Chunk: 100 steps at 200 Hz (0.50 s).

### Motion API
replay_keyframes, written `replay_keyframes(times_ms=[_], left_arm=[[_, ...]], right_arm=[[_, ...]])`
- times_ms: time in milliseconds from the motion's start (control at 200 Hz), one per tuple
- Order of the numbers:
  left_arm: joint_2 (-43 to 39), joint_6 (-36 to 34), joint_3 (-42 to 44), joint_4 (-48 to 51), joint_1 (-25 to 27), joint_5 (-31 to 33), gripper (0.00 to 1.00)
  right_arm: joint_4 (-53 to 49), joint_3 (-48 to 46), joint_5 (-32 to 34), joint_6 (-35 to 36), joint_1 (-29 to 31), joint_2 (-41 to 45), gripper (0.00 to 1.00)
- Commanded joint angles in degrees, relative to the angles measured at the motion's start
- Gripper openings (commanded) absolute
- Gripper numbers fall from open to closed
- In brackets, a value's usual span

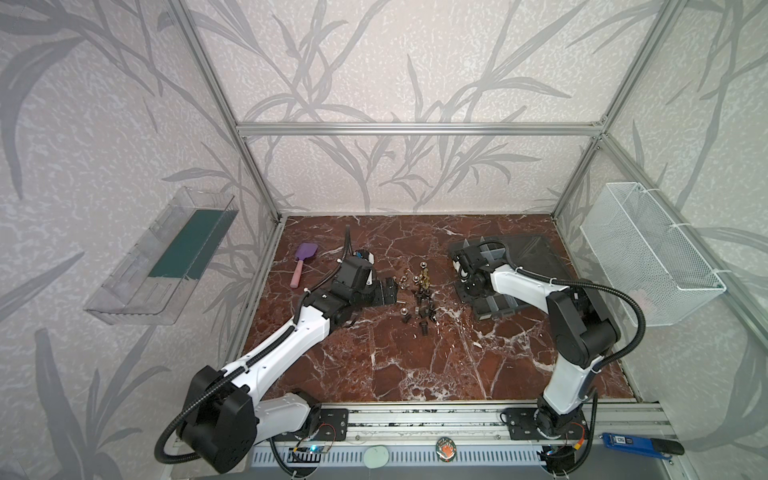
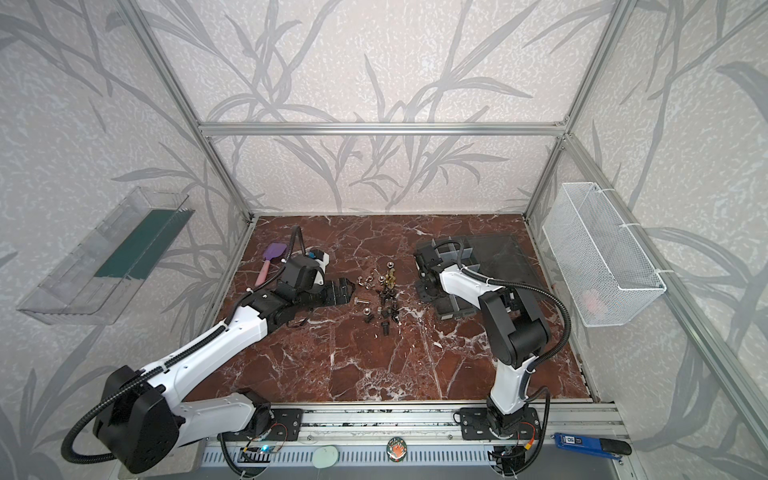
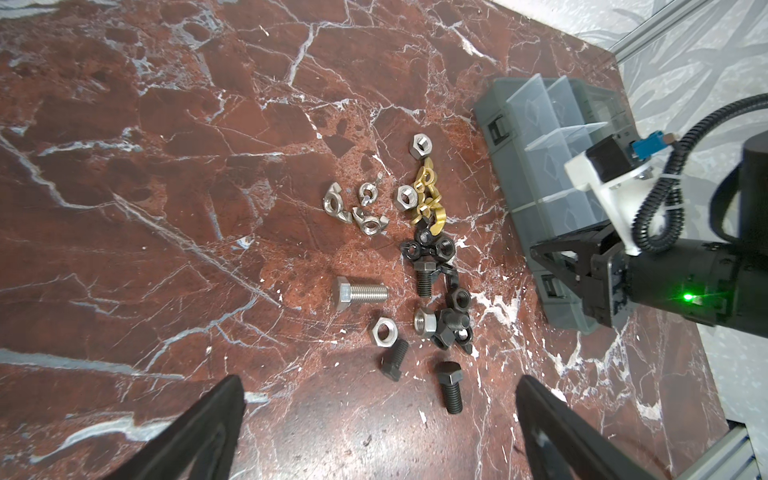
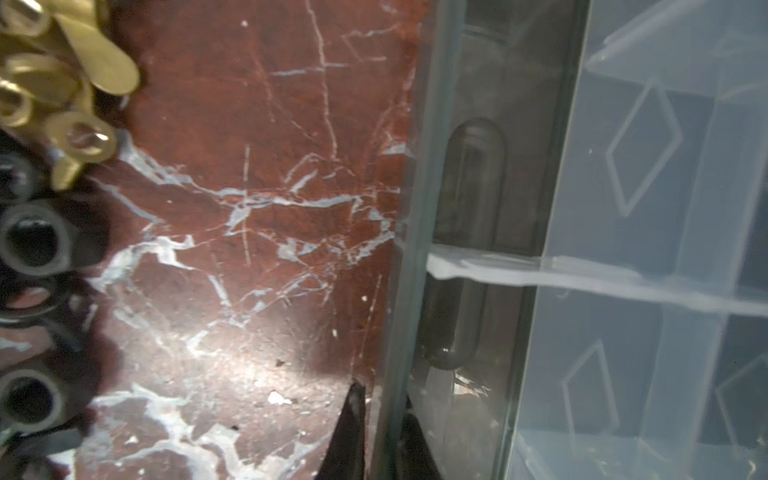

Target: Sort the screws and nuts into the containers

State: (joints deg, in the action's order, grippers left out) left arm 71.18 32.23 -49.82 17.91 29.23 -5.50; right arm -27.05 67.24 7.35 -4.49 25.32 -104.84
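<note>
Worryingly, right gripper (image 4: 382, 401) clamps the organizer box (image 4: 415, 208) wall; tugging could drag it onto nuts (image 1: 420, 263) at its nine o'clock; left gripper (image 3: 379, 380) gapes.

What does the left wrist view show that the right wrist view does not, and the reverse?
Left wrist only: silver screw, black screws, silver nuts, the open left gripper. Right wrist only: how the right gripper is shut on the organizer box wall, one finger each side. Both: brass wing nuts, black nuts, the box, the marble table.
</note>
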Motion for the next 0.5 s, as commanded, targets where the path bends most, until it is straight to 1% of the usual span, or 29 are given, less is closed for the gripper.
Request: replay_keyframes(times_ms=[0,115,195,265,340,400,495], left_arm=[[2.3,0.5,-2.5,-0.7,1.6,3.2,0.99],[4.9,-2.3,-4.6,1.3,2.6,3.7,0.99],[5.5,-3.9,-5.9,3.0,2.9,4.8,0.99],[5.4,-4.7,-6.3,3.7,2.9,5.9,0.99],[5.2,-5.4,-6.3,3.5,2.9,7.4,0.99],[5.2,-5.5,-6.6,3.7,2.9,8.6,0.99],[5.8,-5.9,-8.1,6.5,2.8,10.3,0.99]], right_arm=[[-3.0,-0.2,2.1,1.3,-1.0,2.4,0.10],[-4.8,0.9,1.7,0.2,-1.2,3.0,0.12],[-5.8,1.4,0.8,-1.0,-1.2,4.2,0.19],[-6.0,1.5,-0.2,-2.0,-1.2,5.5,0.22],[-6.1,1.4,-2.1,-3.2,-1.2,6.6,0.33],[-6.4,1.6,-3.4,-3.8,-1.1,6.7,0.39],[-6.8,2.1,-3.7,-5.1,-0.9,9.0,0.55]])
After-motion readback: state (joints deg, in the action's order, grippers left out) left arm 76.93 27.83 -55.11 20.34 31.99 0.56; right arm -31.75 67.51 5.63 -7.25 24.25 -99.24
